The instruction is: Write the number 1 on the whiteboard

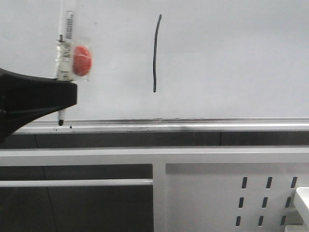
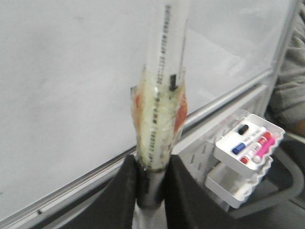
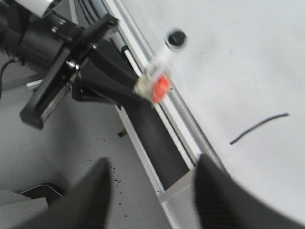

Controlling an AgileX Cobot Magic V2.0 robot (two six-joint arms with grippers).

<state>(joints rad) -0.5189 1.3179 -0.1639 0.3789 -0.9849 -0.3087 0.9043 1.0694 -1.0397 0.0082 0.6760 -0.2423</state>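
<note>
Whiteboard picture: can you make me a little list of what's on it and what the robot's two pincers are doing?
Board: whiteboard, glossy white
Drawn on it: number 1, one thin black wavy line, nearly upright
Left pincer: shut on marker pen, held upright, tip down by the silver ledge
Pen wrapping: clear tape with a red patch
Right pincer: open, holding nothing
Side tray: spare markers

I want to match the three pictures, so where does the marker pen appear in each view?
Front view: marker pen upright at far left, held by the left gripper.
Left wrist view: centre, rising from the jaws.
Right wrist view: upper middle, blurred.
Shared landmark: the whiteboard's silver ledge.
</note>
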